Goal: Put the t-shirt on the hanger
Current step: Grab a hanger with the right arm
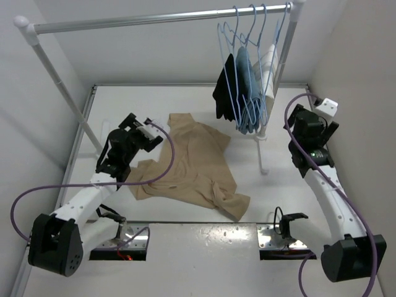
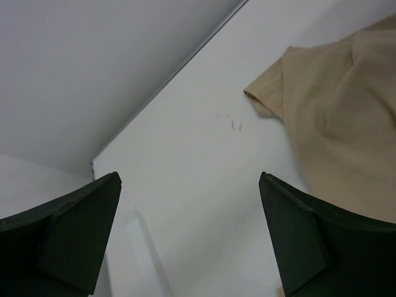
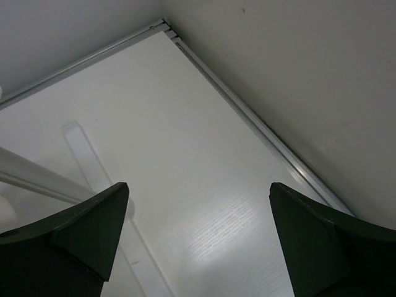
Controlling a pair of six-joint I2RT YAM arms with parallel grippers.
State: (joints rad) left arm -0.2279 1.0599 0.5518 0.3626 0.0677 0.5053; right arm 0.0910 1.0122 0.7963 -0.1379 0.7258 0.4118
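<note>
White walls close in a white table [image 1: 142, 105], with a clothes rail [image 1: 154, 20] running across the top of the overhead view. The t-shirt [image 1: 192, 167], tan and short-sleeved, lies crumpled flat on the table at the middle of the frame. A bunch of blue wire hangers [image 1: 247, 28] hangs from the rail at the upper right, carrying a black garment [image 1: 224, 86], a blue garment [image 1: 246, 99] and a white garment [image 1: 269, 65]. Which of them is bare cannot be told.

The left claw [image 2: 189, 179] sits left of center, just beside the shirt's upper left edge. It is released and spread wide over bare table, and one sleeve of the t-shirt [image 2: 346, 111] fills the upper right of its own view. The right claw [image 3: 198, 189], at the right side of the frame near the rack's foot [image 3: 93, 161], is likewise released and grasps nothing.
</note>
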